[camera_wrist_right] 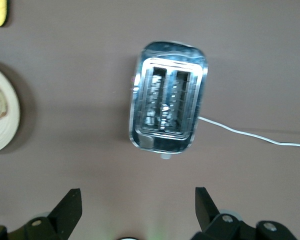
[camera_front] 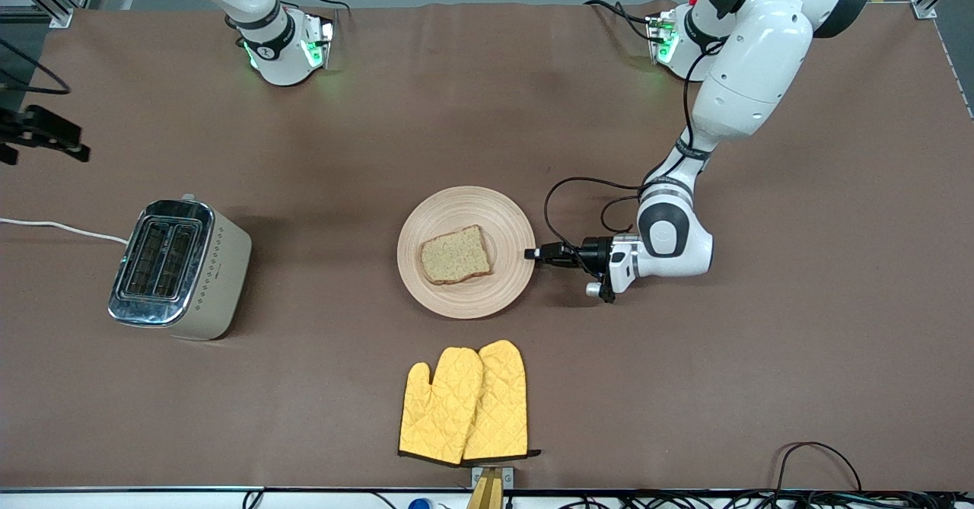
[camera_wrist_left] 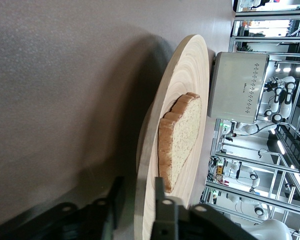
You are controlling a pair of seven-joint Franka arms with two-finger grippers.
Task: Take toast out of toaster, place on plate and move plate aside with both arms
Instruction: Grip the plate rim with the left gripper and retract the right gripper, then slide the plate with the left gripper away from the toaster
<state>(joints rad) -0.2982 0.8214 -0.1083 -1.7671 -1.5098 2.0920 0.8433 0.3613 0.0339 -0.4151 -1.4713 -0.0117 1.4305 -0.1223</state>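
The toast (camera_front: pixel 455 255) lies flat on the round wooden plate (camera_front: pixel 464 205) in the middle of the table. My left gripper (camera_front: pixel 531 253) is low at the plate's rim on the side toward the left arm's end. In the left wrist view its fingers (camera_wrist_left: pixel 159 187) straddle the rim of the plate (camera_wrist_left: pixel 190 65), one above and one below, with a gap still showing under the rim; the toast (camera_wrist_left: pixel 182 135) lies just past them. My right gripper (camera_wrist_right: pixel 138 200) is open and empty, high over the toaster (camera_wrist_right: pixel 167 102). It shows at the front view's edge (camera_front: pixel 46 135).
A cream and chrome toaster (camera_front: pixel 179 265) with empty slots stands toward the right arm's end, its white cord (camera_front: pixel 61 227) trailing off. A pair of yellow oven mitts (camera_front: pixel 466 402) lies nearer the front camera than the plate.
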